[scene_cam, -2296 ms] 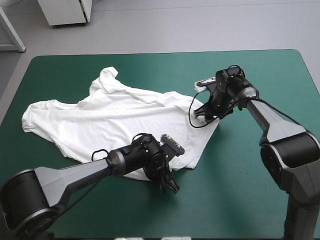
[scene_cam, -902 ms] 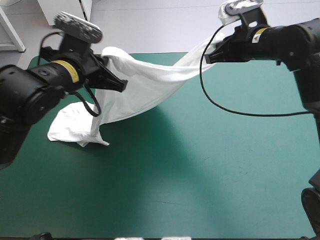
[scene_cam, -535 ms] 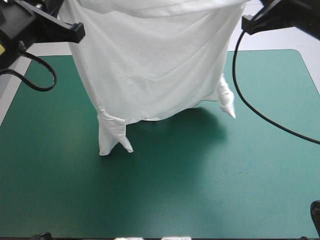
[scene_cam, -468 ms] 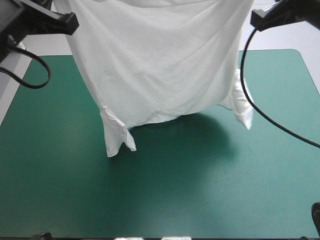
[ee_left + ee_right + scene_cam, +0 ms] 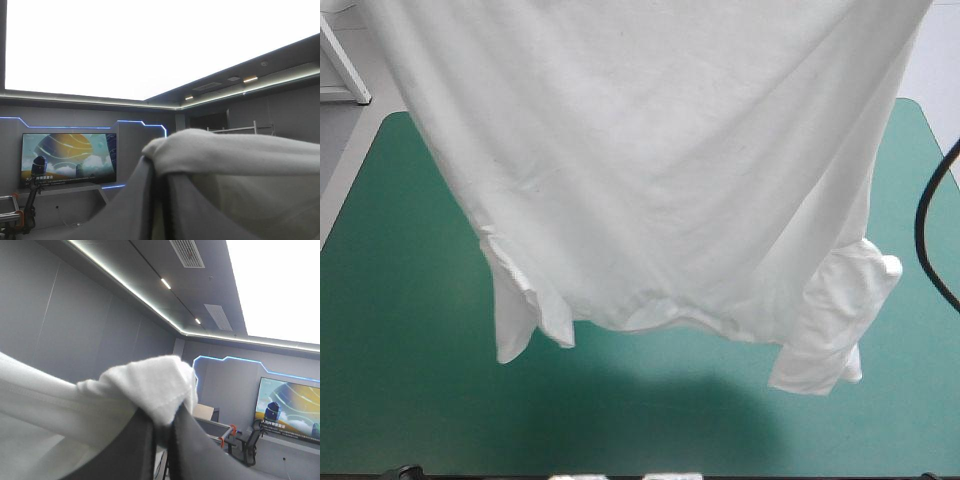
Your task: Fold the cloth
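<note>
High view: T-shirt [image 5: 660, 170] held over table [image 5: 380, 300] — pinched by left gripper [image 5: 161, 190] and right gripper [image 5: 162, 437]. Even lowering is advised.

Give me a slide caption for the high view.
White T-shirt hangs lifted and spread over the teal-green table, sleeves dangling at its lower corners.

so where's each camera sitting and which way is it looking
High view: above and behind the robot, looking down at the table; the lifted T-shirt hangs across much of it, and no gripper shows.
Left wrist view: on the raised left arm, looking up into the room; left gripper shut on the T-shirt.
Right wrist view: on the right arm, also looking up into the room; right gripper shut on the T-shirt.
All three share the T-shirt.
</note>
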You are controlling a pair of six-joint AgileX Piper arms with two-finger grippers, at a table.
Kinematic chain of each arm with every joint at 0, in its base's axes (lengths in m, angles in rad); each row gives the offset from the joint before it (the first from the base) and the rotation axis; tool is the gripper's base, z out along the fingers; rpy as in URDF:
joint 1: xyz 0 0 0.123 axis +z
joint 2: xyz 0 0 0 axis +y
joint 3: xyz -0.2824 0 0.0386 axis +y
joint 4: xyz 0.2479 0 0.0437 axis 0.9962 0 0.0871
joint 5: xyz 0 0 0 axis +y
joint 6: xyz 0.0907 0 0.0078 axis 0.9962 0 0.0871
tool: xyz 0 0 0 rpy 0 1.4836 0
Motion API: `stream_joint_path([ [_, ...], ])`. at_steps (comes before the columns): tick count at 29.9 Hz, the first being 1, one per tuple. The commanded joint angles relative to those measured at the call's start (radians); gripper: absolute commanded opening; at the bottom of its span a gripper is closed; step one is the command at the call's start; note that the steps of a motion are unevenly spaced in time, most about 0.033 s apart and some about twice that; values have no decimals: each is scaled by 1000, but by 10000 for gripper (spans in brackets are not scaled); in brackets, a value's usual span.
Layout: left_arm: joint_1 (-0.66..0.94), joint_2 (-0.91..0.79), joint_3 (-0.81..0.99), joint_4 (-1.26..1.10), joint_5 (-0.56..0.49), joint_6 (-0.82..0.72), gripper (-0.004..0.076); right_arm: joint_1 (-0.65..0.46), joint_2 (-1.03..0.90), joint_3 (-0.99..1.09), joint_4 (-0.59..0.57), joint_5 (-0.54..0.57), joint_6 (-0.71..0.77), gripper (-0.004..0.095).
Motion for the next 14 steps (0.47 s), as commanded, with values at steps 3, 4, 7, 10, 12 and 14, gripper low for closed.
stream_joint_path([
  [3,-3,35,-13,131,12,5,-9,-5,69,-7,-132,85,81,-17],
  [4,-3,55,-13,193,36,-28,-9,-5,96,-7,-153,104,92,-17],
  [7,17,119,-13,444,110,-196,-9,-5,182,-7,-192,100,92,-17],
  [10,120,185,-14,483,101,-232,-9,-5,277,-7,-192,46,93,-17],
  [12,228,232,-14,392,41,-232,-9,-5,329,-7,-192,-37,95,-17],
  [14,349,274,-16,241,-51,-234,-9,-5,378,-7,-202,-151,97,-17],
])
